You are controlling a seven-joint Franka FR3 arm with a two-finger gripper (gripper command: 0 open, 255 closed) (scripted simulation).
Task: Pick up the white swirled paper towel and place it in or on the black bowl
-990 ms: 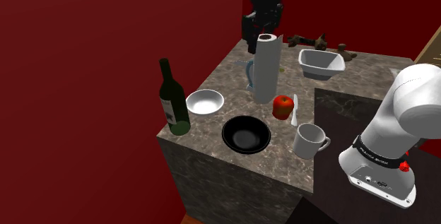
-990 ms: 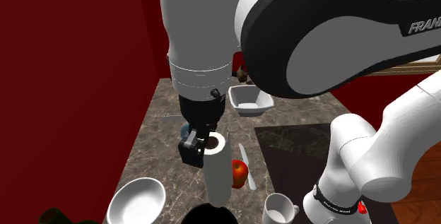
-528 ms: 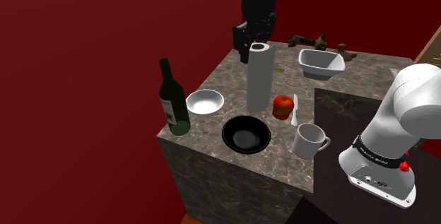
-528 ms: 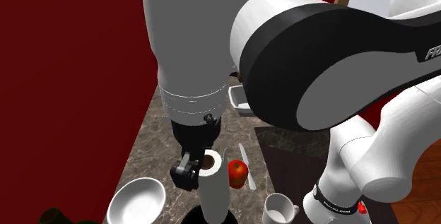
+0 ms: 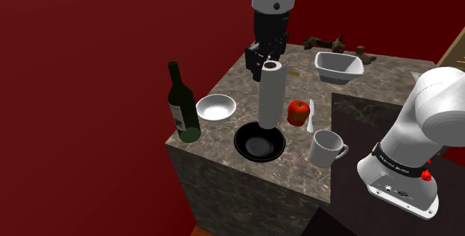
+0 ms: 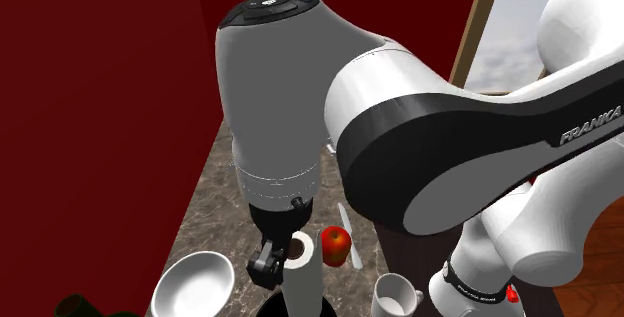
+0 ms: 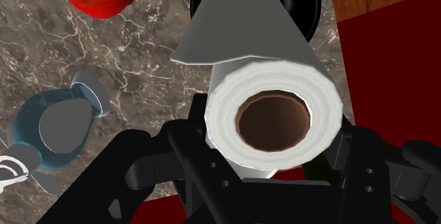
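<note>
Paper towel roll (image 5: pixel 270 97) had shifted sideways, lower end now over the black bowl (image 5: pixel 238 142); long axis upright, core opening upward; fingers (image 7: pixel 185 142) clamped its top end.

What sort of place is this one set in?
Likely a kitchen: a veined stone counter holding a wine bottle, a mug and a black bowl, with a paper towel roll in the gripper.

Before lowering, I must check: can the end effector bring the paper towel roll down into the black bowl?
Probably yes: the roll hangs upright right over the black bowl, and the apple and white bowl stand off to its sides.
</note>
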